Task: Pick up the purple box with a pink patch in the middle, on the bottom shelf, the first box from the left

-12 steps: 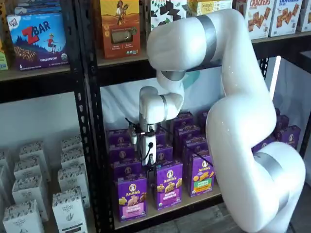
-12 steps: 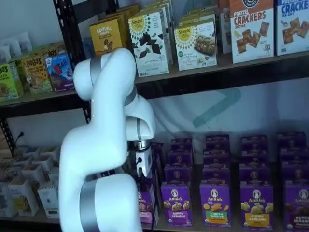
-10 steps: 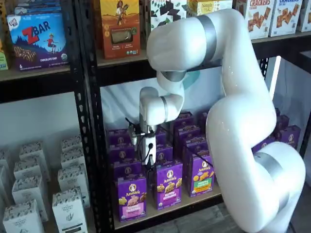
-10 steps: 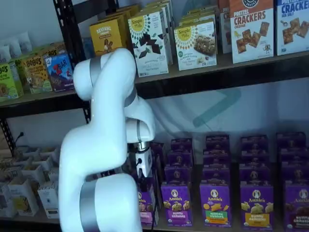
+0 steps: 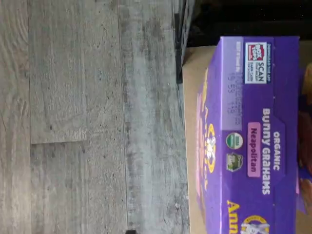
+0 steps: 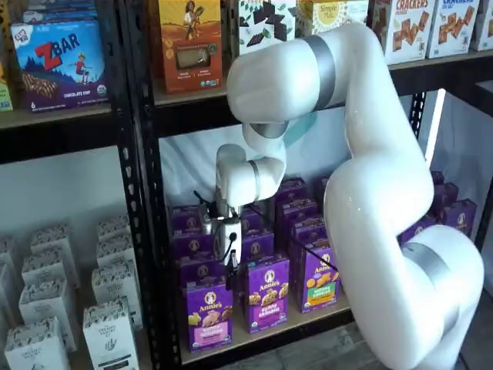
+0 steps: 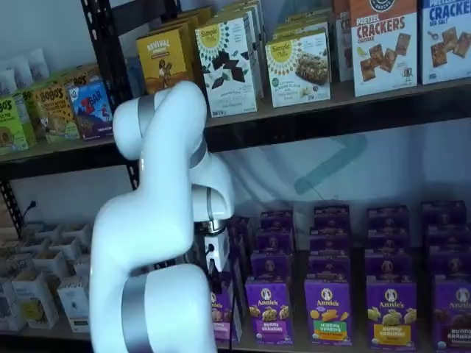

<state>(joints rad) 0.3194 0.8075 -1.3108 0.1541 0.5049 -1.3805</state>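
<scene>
Tool lowered toward the front-left Annie's box

Wrist view: the purple box, labelled Bunny Grahams Neapolitan, filled the right part of the frame at the front edge of the bottom shelf. Shelf views: the tool had dropped lower than 0.6 s before, just above that box; its spread could not be told. The other shelf view showed the same descent, so the grasp looked near.

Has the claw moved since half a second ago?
Yes. In a shelf view the claw has dropped lower against the rows of Annie's boxes and shifted slightly left, closer to the purple box at the front.
</scene>
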